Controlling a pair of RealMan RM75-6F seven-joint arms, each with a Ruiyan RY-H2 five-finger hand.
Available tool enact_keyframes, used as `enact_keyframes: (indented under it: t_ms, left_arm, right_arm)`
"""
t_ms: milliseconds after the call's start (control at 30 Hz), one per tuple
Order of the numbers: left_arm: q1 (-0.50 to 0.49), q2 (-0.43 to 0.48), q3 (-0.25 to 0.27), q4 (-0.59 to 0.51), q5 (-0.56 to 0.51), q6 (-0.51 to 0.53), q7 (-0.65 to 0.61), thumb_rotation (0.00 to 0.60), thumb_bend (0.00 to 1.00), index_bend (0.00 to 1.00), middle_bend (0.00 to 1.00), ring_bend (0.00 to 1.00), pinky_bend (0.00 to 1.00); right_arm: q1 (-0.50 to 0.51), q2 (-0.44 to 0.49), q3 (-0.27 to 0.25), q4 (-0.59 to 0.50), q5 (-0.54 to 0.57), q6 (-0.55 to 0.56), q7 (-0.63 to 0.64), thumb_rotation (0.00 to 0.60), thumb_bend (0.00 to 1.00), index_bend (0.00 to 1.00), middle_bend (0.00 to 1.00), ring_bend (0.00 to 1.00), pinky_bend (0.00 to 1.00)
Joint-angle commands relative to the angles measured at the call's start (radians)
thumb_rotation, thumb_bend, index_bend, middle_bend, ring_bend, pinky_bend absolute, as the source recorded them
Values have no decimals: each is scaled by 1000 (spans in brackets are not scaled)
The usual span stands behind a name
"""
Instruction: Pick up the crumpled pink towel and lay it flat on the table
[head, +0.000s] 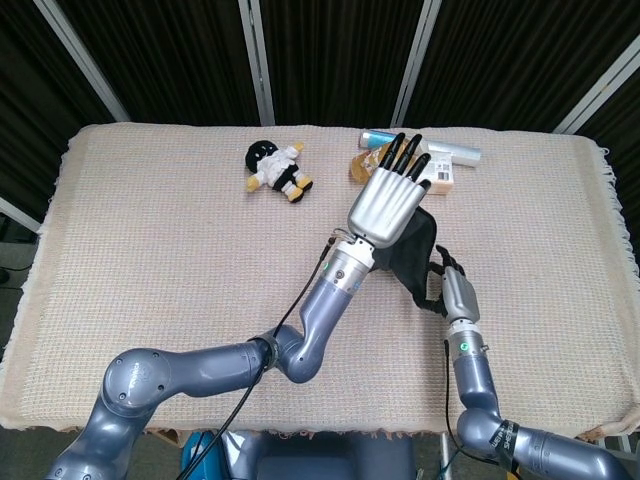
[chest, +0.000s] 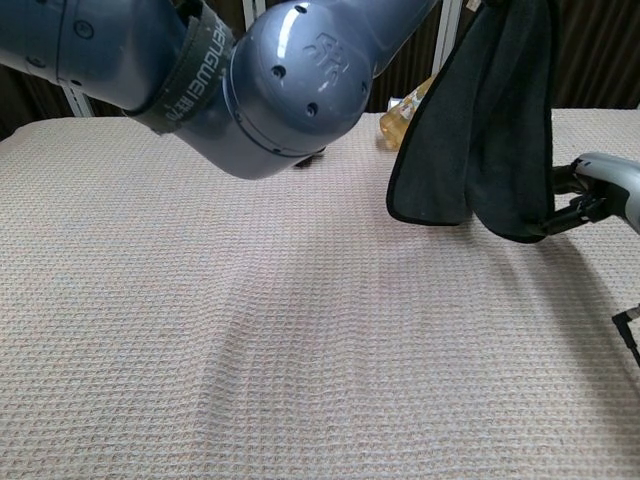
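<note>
- towel (chest: 495, 120), dark rather than pink here, hangs off the table (head: 150, 250), draped from the left robot hand (head: 385, 205), fingers straight and together above it; how it's held, i can't tell.
- right robot hand (head: 445, 285) touches the towel's lower edge on the right; a real hold isn't clear.
- picking up looks done; spreading it flat remains.
</note>
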Motion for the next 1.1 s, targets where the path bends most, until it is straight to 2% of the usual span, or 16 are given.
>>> enact_keyframes:
  t_ms: [33, 167, 300, 467, 667, 867, 1100]
  left_arm:
    - [6, 6, 4, -8, 0, 3, 2, 600, 594, 577, 191, 0, 0]
    - [14, 15, 7, -21, 1, 10, 5, 600, 598, 578, 191, 0, 0]
    - [20, 26, 7, -36, 0, 17, 11, 600, 600, 577, 191, 0, 0]
    - [32, 43, 6, -60, -3, 28, 16, 600, 600, 577, 191, 0, 0]
    - [75, 73, 27, -121, 2, 43, 1, 600, 600, 578, 189, 0, 0]
    - [136, 124, 66, -205, 34, 62, -26, 600, 600, 577, 189, 0, 0]
    - [218, 200, 99, -285, 56, 78, -70, 600, 600, 576, 190, 0, 0]
  right_arm:
    - [-7, 2, -1, 7, -4, 2, 9, 600, 483, 513, 81, 0, 0]
    - [-17, 8, -1, 10, -6, -2, 25, 600, 531, 519, 82, 0, 0]
    - [-28, 17, -8, 5, -19, -4, 37, 600, 536, 520, 84, 0, 0]
    - [-43, 30, -12, 1, -30, -7, 57, 600, 538, 608, 132, 0, 0]
    - [-53, 52, -8, -11, -60, -14, 80, 600, 543, 638, 150, 0, 0]
    - [-41, 77, 20, -39, -73, -12, 80, 600, 547, 646, 156, 0, 0]
    - [-12, 107, 84, -63, -53, 17, 49, 600, 548, 647, 156, 0, 0]
